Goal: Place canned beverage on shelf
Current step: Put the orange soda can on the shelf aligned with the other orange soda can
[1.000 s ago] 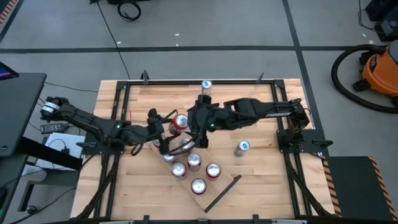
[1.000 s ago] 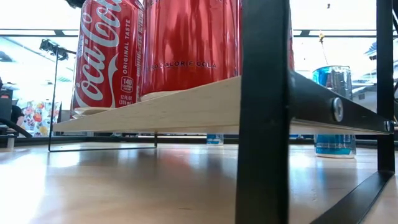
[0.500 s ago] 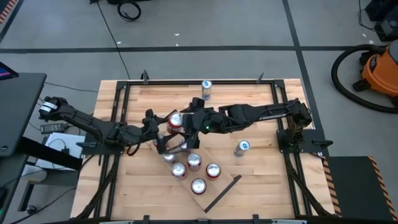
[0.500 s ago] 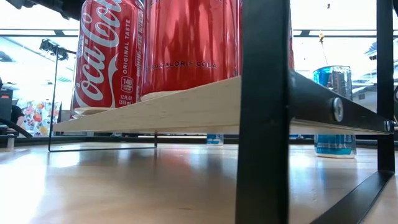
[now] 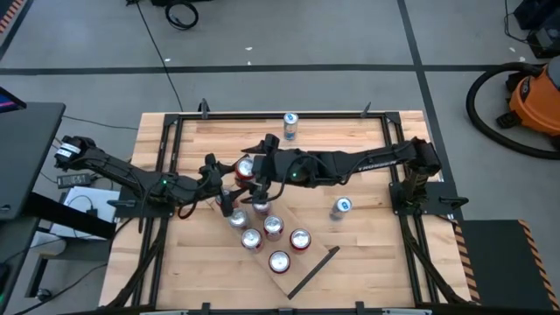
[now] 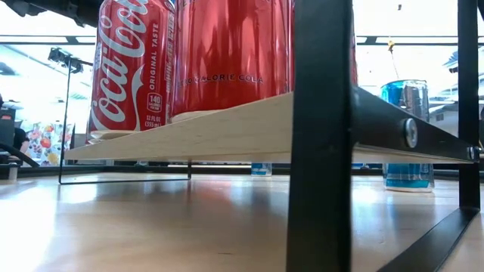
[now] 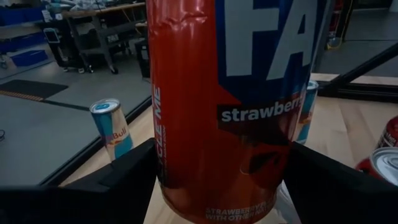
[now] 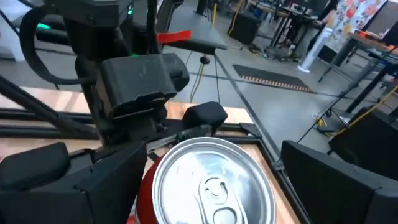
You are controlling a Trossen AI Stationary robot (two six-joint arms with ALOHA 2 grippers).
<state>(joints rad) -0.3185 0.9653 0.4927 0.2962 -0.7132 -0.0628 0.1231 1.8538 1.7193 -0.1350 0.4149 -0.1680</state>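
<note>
Fingers of my left gripper [image 7: 217, 180] are clamped on either side of a red strawberry can [image 7: 230, 106], holding it upright above the worktop [image 5: 367, 254] near its middle. My right gripper [image 5: 254, 166] reaches in from the other side, right over that can's silver top [image 8: 211, 180]; its fingers [image 8: 50, 168] are spread wide on either side of the lid. Just beside them, the shelf [image 6: 227, 128] runs slantwise and carries several red cans [image 6: 128, 68]. A blue can [image 5: 340, 206] stands apart on the worktop.
</note>
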